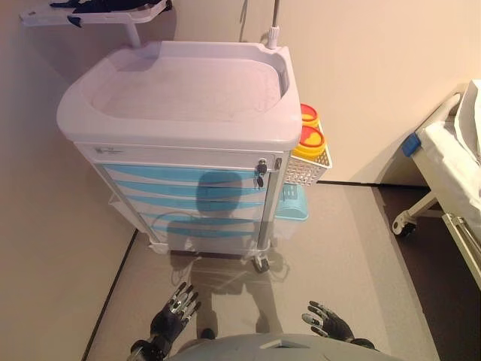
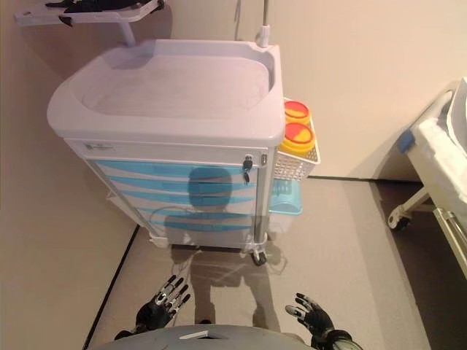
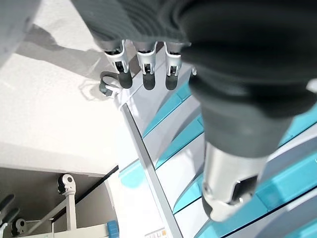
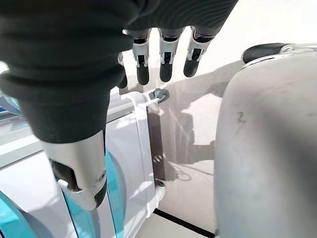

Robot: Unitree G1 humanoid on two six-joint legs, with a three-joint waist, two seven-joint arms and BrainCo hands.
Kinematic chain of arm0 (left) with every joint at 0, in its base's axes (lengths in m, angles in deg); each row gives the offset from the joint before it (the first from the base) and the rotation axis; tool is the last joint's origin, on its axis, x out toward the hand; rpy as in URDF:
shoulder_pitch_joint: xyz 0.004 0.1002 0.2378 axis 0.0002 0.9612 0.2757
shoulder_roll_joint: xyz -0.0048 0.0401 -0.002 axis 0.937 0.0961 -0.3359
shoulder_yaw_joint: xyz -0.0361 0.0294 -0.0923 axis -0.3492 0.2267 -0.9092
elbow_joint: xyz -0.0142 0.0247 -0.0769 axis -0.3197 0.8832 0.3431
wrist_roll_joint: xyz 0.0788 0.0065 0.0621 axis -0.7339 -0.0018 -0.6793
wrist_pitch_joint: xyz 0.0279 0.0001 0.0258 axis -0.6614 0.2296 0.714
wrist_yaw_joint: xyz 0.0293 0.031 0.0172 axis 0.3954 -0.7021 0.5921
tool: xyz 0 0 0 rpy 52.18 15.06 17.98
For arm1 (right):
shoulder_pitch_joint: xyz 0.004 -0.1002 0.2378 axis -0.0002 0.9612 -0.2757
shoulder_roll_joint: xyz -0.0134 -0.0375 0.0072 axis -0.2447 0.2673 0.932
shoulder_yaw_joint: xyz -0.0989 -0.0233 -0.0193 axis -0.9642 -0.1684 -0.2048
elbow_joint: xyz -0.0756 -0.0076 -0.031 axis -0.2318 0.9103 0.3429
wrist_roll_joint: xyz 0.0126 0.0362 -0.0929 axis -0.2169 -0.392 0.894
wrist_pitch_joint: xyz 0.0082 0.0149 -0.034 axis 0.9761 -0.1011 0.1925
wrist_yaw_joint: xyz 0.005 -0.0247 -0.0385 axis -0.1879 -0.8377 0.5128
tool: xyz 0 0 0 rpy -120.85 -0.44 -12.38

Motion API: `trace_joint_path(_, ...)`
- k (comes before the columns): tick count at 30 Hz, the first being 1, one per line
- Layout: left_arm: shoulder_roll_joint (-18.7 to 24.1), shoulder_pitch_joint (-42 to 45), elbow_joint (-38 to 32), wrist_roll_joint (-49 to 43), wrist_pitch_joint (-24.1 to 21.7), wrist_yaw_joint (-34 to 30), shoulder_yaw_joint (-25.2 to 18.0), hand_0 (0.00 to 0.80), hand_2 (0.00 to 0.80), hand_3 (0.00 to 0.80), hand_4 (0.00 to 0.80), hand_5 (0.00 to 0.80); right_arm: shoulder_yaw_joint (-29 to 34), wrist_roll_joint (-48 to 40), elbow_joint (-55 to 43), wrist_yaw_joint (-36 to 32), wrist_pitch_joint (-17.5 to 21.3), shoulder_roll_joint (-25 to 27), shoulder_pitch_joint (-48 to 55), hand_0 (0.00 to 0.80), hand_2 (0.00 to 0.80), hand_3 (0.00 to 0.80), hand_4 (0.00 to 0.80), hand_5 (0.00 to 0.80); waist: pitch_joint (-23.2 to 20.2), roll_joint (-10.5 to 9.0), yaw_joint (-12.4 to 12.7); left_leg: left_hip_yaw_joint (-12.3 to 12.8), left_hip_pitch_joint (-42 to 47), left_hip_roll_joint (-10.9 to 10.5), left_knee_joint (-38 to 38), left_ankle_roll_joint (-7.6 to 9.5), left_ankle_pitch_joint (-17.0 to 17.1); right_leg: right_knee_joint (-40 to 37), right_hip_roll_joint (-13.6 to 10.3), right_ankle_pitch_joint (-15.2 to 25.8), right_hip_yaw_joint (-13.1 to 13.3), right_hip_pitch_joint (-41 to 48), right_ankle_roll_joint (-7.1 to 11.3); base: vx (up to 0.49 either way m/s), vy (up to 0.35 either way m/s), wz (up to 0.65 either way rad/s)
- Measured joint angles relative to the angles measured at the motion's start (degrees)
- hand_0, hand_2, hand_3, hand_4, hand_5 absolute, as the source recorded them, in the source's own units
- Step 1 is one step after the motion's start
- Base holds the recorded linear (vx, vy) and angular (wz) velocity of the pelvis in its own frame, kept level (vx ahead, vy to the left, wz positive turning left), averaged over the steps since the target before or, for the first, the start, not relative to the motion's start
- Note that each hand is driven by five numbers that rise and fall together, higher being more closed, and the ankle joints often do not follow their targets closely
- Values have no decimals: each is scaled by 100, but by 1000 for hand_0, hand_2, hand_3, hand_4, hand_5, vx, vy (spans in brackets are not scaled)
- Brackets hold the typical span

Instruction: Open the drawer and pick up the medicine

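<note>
Nothing of the job is done yet, as far as I can see. The cart (image 1: 180,113) stands ahead of the robot with all its blue drawers (image 1: 188,197) pushed in flush, and a key (image 1: 260,174) hangs in the lock at the upper corner of the drawer stack. The medicine is nowhere to be seen; my guess is it lies inside one of those shut drawers, though which one I cannot say.

Both hands hang low, well short of the cart. The left hand (image 1: 174,310) has its fingers straight and slightly fanned, holding nothing; the drawer fronts lie far beyond its fingertips, with bare floor between. The right hand (image 1: 329,321) is likewise empty, fingers loosely spread and relaxed, pointing toward the floor in front of the cart's castor (image 1: 261,263). Its wrist view shows straight fingers with floor and the cart's lower frame and blue drawer fronts past them.

Off to the side of the cart, beyond the right hand's fingers, a white basket (image 1: 307,170) holds yellow tubs with red lids (image 1: 309,138), and a bed (image 1: 458,177) stands further out.

So all of it remains: close the gap, get fingers onto a drawer pull, draw it open, find the medicine and lift it out.
</note>
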Motion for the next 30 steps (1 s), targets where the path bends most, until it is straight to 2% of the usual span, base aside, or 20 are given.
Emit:
trace_joint_path(6,-31,-347,-117,670,290,-121,1,0,0,0,0,0,4,-310,-6,41,-10,8,-230,0,0,0,0,0,625,48,-15,-82,-644,-15,590,22,-90,568,-18,-89,8,-617,-21,-53,27,4)
trace_joint_path(8,-66,-522,-290,1050,411,-220,-3,0,0,0,0,0,9,-467,-107,42,25,36,-335,0,0,0,0,0,889,24,-4,-110,-1133,-16,1072,29,-220,1173,-60,-285,92,-1188,-47,-179,43,-6)
trace_joint_path(13,-60,-1031,-466,1877,639,-470,-40,0,0,0,0,0,30,-716,-695,258,128,117,-636,0,0,0,0,0,1478,-190,14,-154,-2413,-18,2470,52,-703,2697,-153,-748,300,-2608,-151,-123,22,-10)
trace_joint_path(16,-105,-1284,-514,2336,735,-568,-141,0,0,0,0,0,111,-718,-1033,336,140,173,-687,0,0,0,0,0,1607,-200,-19,-317,-3136,-11,3247,25,-996,3320,-125,-902,397,-3235,-168,-47,6,-11)
trace_joint_path(19,-151,-1478,-665,3036,966,-582,-248,0,0,0,0,0,118,-741,-1300,389,137,196,-695,0,0,0,0,0,1672,-212,-46,-408,-3575,8,3692,15,-1134,3661,-85,-978,454,-3645,-192,-39,11,-9)
trace_joint_path(26,-137,-2044,-910,3697,979,-572,-428,0,0,0,0,0,41,-879,-1788,406,-26,186,-704,0,0,0,0,0,1775,-403,-169,-417,-4039,85,3908,-10,-1143,3875,46,-934,573,-4182,-231,-16,4,-12)
trace_joint_path(30,-99,-2585,-1144,4085,765,-521,-636,0,0,0,0,0,-4,-884,-1968,413,-267,194,-802,0,0,0,0,0,1859,-540,-322,-497,-4243,94,4092,-29,-1165,4038,92,-925,598,-4374,-211,26,38,-4)
